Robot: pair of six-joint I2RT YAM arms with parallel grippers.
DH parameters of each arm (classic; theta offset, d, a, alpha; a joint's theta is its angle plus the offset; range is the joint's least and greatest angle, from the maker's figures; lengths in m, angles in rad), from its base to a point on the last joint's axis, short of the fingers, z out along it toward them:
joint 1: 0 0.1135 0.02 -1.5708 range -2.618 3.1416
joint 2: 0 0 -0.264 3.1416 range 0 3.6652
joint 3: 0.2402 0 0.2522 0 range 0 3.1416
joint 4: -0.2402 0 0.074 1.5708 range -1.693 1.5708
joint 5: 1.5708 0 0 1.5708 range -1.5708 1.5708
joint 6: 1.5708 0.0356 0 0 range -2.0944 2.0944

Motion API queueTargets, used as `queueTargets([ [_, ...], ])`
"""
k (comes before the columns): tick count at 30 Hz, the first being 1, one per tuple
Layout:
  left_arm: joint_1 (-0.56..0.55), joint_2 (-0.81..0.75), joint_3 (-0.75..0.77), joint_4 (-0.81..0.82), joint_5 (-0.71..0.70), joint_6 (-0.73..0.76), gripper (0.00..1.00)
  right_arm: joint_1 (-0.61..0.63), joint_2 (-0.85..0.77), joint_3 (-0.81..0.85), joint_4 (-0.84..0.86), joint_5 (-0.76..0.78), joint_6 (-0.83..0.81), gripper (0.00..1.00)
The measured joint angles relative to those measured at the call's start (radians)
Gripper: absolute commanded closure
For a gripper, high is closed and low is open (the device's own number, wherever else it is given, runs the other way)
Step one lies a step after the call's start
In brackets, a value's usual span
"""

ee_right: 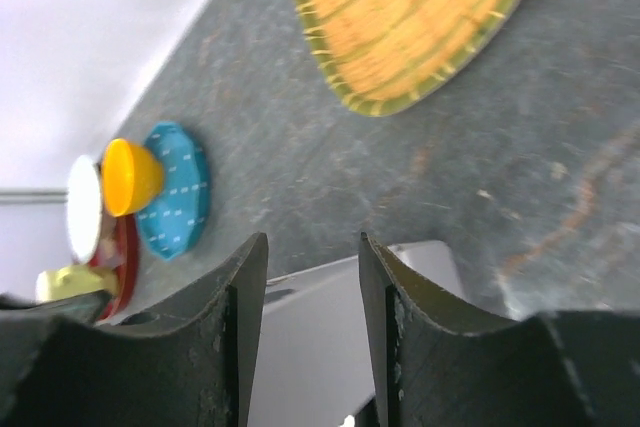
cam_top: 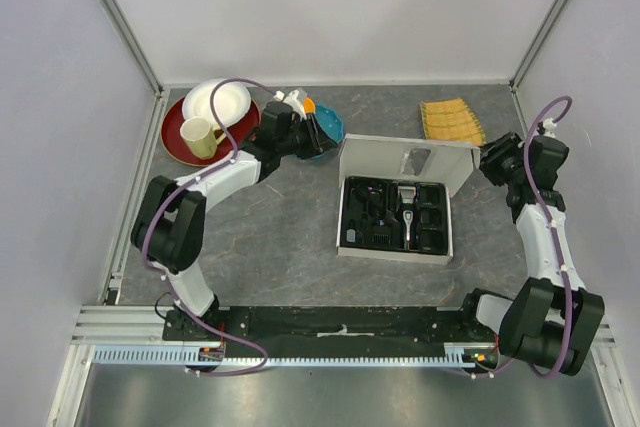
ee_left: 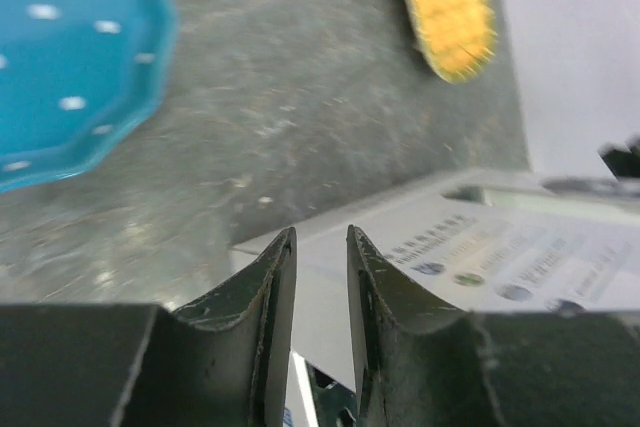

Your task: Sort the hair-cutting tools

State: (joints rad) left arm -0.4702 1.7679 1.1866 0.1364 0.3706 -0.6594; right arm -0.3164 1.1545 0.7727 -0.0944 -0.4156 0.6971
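Black fingers of the left gripper (ee_left: 321, 232) stand a narrow slot apart, and we see nothing between them. Just past their tips is the upright lid (ee_left: 500, 247) of a white cardboard box (cam_top: 345, 247), its printed face towards the left wrist camera. From above, we find this gripper beside a teal dish (cam_top: 328, 125), at the lid's left end.

The right gripper (ee_right: 313, 237) has its fingers somewhat wider apart, also with nothing between them. It hangs just off the lid's right end, and a yellow woven mat (ee_right: 410, 17) lies on the grey desk (cam_top: 270, 227) beyond it.

The box sits open in the middle of the desk, holding a black moulded tray (cam_top: 352, 209). The black-and-silver clipper (cam_top: 408, 209) lies in the tray, right of centre, with its silver head towards the lid. Small black comb attachments (cam_top: 432, 217) fill compartments on either side of it. The other dark pieces in the tray are too small for us to tell apart.

At the far left of the desk, a white plate (cam_top: 215, 102) and a yellow mug (cam_top: 200, 135) rest on a red plate (cam_top: 178, 147). An orange bowl (ee_right: 132, 177) rests against the teal dish.
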Motion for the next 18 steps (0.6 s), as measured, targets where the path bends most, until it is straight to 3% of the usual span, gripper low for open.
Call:
queueTargets([
  [4,-0.002,-0.065,-0.008,-0.124,-0.198,-0.003,0.67,0.0,-0.042,-0.011,-0.094,0.125,-0.029,0.5],
  [7,0.0,-0.095,-0.014,-0.167,-0.23,-0.001,0.72,0.0,-0.045,-0.013,-0.143,0.166,-0.052,0.51],
  [12,-0.008,-0.099,-0.02,-0.199,-0.156,0.023,0.84,0.0,-0.041,-0.013,-0.224,0.188,-0.089,0.54],
  [18,-0.032,-0.099,-0.067,-0.21,-0.051,0.05,0.85,0.0,-0.047,-0.036,-0.24,0.168,-0.093,0.55],
])
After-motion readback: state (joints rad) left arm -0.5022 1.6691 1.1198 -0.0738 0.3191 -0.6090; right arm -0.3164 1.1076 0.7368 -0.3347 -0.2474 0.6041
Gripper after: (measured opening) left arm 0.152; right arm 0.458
